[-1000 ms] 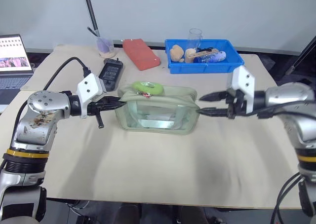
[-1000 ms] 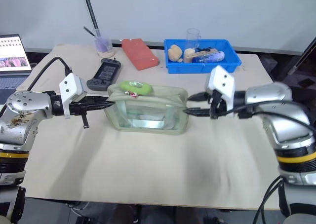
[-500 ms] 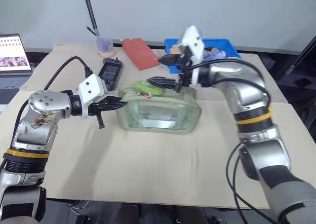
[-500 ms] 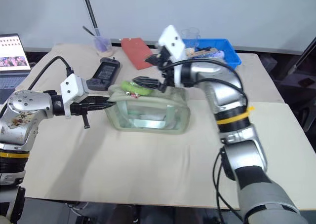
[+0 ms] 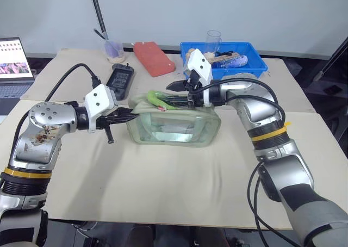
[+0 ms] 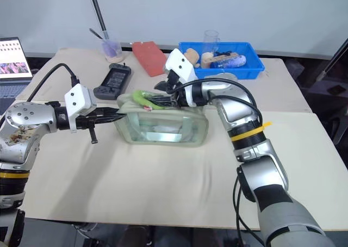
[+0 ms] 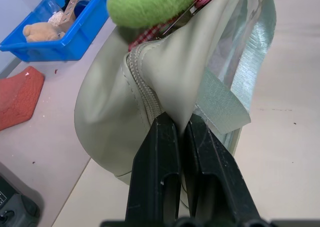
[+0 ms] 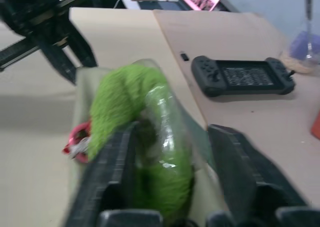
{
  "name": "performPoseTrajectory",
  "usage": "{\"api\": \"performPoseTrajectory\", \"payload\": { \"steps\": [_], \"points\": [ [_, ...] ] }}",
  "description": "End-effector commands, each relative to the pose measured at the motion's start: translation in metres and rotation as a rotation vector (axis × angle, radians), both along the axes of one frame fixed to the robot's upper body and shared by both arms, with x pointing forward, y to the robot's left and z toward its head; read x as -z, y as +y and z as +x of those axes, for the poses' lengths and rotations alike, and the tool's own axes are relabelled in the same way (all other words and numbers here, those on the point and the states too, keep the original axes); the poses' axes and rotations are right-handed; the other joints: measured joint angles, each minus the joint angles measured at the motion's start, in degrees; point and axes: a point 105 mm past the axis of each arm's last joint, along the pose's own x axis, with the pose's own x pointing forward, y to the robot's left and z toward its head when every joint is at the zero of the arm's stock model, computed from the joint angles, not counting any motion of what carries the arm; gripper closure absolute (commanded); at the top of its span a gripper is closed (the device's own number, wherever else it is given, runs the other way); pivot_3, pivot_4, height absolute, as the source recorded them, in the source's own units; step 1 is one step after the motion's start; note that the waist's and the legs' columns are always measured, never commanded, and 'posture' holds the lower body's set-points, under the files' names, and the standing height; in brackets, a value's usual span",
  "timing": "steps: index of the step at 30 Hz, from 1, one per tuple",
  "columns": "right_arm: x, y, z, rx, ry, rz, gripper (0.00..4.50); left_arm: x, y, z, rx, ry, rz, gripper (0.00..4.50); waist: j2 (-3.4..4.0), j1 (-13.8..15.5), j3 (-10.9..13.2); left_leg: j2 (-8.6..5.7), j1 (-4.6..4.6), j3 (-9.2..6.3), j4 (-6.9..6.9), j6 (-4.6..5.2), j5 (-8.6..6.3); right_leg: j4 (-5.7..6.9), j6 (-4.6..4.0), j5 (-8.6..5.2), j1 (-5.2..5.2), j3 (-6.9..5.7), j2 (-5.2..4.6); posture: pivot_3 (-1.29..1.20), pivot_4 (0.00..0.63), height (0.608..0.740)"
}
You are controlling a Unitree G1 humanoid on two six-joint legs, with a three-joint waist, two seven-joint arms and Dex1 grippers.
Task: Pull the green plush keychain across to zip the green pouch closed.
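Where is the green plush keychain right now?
The green plush keychain lies on top of the green pouch near its left end, between the right hand's fingers.

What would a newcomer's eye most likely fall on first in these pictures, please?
Probably the bright green plush keychain on top of the pale green pouch at the table's middle, with the right gripper closing around it. Next, the left gripper, pinching the pouch's left end shut, and the blue bin of small items at the table's far edge.
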Motion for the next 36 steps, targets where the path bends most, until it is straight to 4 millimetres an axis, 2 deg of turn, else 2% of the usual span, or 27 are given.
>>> {"api": "performPoseTrajectory", "payload": {
  "steps": [1, 3, 4, 8, 11, 15, 21, 23, 26, 29, 33, 36],
  "points": [
    [-0.010, -0.003, -0.004, -0.016, -0.056, -0.005, 3.59, -0.001, -0.001, 0.002, -0.002, -0.006, 0.017, 4.50, 0.00, 0.0, 0.0, 0.00, 0.00, 0.00, 0.00, 0.00, 0.00, 0.00, 0.00, 0.00, 0.00, 0.00, 0.00, 0.00, 0.150, 0.740],
    [-0.010, -0.006, -0.003, -0.010, -0.057, -0.008, 4.35, -0.001, -0.001, 0.003, 0.001, -0.007, 0.017, 4.50, 0.00, 0.0, 0.0, 0.00, 0.00, 0.00, 0.00, 0.00, 0.00, 0.00, 0.00, 0.00, 0.00, 0.00, 0.00, 0.00, 0.150, 0.740],
    [-0.010, -0.008, -0.003, -0.007, -0.058, -0.009, 4.46, -0.001, -0.001, 0.004, 0.002, -0.007, 0.017, 4.50, 0.00, 0.0, 0.0, 0.00, 0.00, 0.00, 0.00, 0.00, 0.00, 0.00, 0.00, 0.00, 0.00, 0.00, 0.00, 0.00, 0.150, 0.740],
    [-0.015, -0.018, 0.002, 0.027, -0.072, -0.004, 4.46, -0.001, -0.002, 0.006, 0.007, -0.010, 0.015, 4.50, 0.00, 0.1, 0.0, -0.01, 0.00, 0.00, 0.00, 0.00, 0.00, 0.00, 0.00, 0.00, 0.00, 0.00, 0.00, 0.00, 0.150, 0.740],
    [-0.032, -0.035, 0.005, 0.080, -0.121, 0.013, 4.46, -0.002, -0.003, 0.008, 0.012, -0.015, 0.012, 4.50, 0.00, 0.2, 0.0, -0.01, -0.01, 0.00, 0.00, 0.00, 0.00, 0.00, 0.00, 0.00, 0.00, 0.00, -0.01, 0.00, 0.150, 0.740],
    [-0.049, -0.052, -0.001, 0.103, -0.150, 0.024, 4.46, -0.003, -0.001, 0.010, 0.010, -0.020, 0.013, 4.50, 0.00, 0.3, 0.0, -0.02, -0.03, 0.00, 0.00, -0.01, 0.00, -0.03, 0.00, 0.00, -0.01, 0.00, -0.02, 0.00, 0.150, 0.740],
    [-0.057, -0.094, -0.006, 0.237, -0.168, -0.003, 4.46, -0.004, 0.003, 0.011, 0.001, -0.025, 0.016, 4.50, 0.00, 0.3, 0.0, -0.01, -0.03, 0.01, -0.01, -0.01, 0.00, -0.02, 0.00, 0.00, -0.03, 0.01, -0.01, 0.00, 0.150, 0.740],
    [-0.053, -0.113, -0.007, 0.302, -0.165, -0.035, 4.46, -0.004, 0.006, 0.012, -0.009, -0.027, 0.016, 4.50, 0.00, 0.5, 0.0, -0.02, -0.03, 0.01, 0.00, -0.01, 0.00, -0.04, 0.00, -0.01, -0.02, 0.02, -0.02, 0.00, 0.150, 0.740],
    [-0.033, -0.155, -0.007, 0.457, -0.152, -0.147, 4.46, -0.004, 0.009, 0.012, -0.019, -0.034, 0.017, 4.50, 0.00, 0.7, 0.0, -0.02, -0.03, 0.04, 0.00, -0.01, 0.00, -0.07, 0.00, -0.01, -0.01, 0.03, -0.04, 0.00, 0.150, 0.740],
    [-0.022, -0.188, -0.007, 0.589, -0.146, -0.201, 4.46, -0.003, 0.010, 0.013, -0.019, -0.032, 0.021, 4.50, 0.01, 0.6, 0.0, -0.02, -0.03, 0.10, 0.00, -0.01, 0.00, -0.07, 0.00, -0.01, -0.04, 0.09, -0.04, 0.00, 0.150, 0.740],
    [-0.010, -0.219, -0.009, 0.719, -0.113, -0.212, 4.46, -0.005, 0.011, 0.017, -0.020, -0.033, 0.025, 4.50, 0.02, 0.1, 0.0, 0.00, 0.01, 0.14, -0.01, 0.00, 0.00, -0.05, 0.01, -0.01, -0.05, 0.15, -0.01, 0.00, 0.150, 0.740],
    [0.014, -0.234, -0.011, 0.765, -0.051, -0.230, 4.46, -0.006, 0.012, 0.021, -0.021, -0.035, 0.026, 4.50, 0.01, 0.1, 0.0, -0.01, 0.01, 0.14, 0.00, 0.00, 0.00, -0.05, 0.02, -0.01, -0.03, 0.16, -0.01, 0.00, 0.150, 0.740]
  ]
}}
